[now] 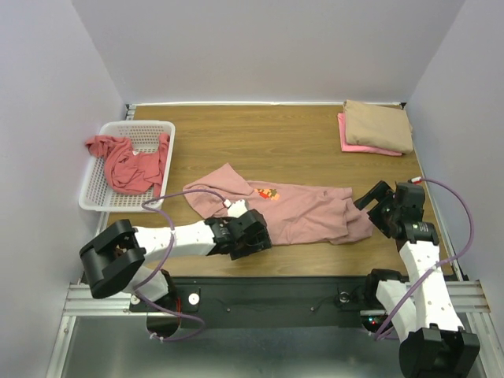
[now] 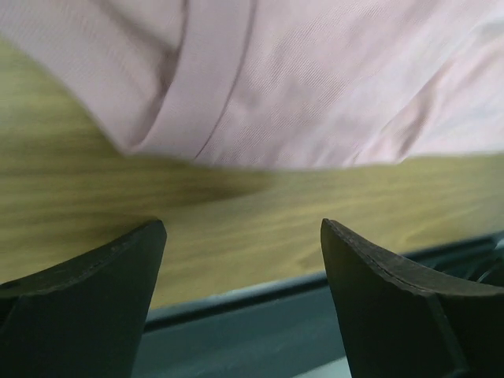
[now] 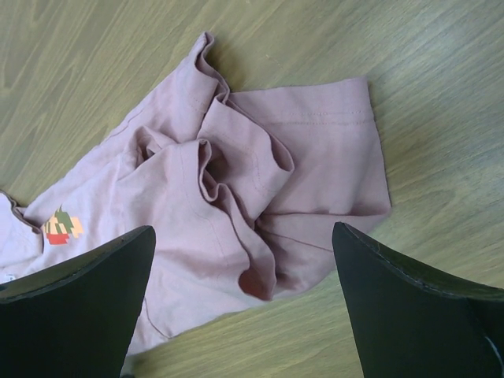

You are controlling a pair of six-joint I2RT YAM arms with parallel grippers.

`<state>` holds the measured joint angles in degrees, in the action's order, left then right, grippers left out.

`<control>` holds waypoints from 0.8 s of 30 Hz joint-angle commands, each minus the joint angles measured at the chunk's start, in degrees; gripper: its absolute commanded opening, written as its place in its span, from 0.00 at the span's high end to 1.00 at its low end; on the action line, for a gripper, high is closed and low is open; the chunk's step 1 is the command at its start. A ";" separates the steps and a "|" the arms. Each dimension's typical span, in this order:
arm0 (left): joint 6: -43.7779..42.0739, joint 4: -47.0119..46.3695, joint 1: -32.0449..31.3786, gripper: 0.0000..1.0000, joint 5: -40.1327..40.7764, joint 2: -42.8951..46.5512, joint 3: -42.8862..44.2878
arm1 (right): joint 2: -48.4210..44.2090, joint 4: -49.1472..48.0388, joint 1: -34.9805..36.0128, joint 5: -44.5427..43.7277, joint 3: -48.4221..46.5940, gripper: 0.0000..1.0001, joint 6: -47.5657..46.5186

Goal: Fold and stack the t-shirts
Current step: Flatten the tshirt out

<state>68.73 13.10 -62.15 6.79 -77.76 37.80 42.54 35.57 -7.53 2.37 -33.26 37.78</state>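
While the dusty-pink t-shirt (image 1: 303, 211) lies crumpled between the arms, long axis 9-to-3 | left gripper (image 1: 248, 224) nearer, at its near hem, jaws apart, empty, cloth toward 12 | right gripper (image 1: 376, 201) wide, empty, cloth toward 9

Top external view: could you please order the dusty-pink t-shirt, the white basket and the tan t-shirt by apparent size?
1. dusty-pink t-shirt, spread out
2. white basket
3. tan t-shirt, folded and lying farthest back
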 commanded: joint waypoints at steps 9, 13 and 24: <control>2.37 1.84 4.75 0.26 7.01 -9.69 7.20 | -1.15 -0.42 -0.20 -0.17 -0.32 0.00 0.98; 2.02 2.19 6.60 0.78 6.49 -10.75 7.02 | -0.89 -0.42 -0.20 -0.09 -0.23 0.00 0.98; -4.04 4.74 19.95 1.00 6.48 9.71 -2.99 | 0.17 1.60 -0.20 -0.09 0.38 0.00 2.38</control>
<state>68.03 14.22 -46.26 11.00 -76.99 37.95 42.70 35.83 -7.53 2.39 -33.26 38.87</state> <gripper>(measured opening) 0.030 0.998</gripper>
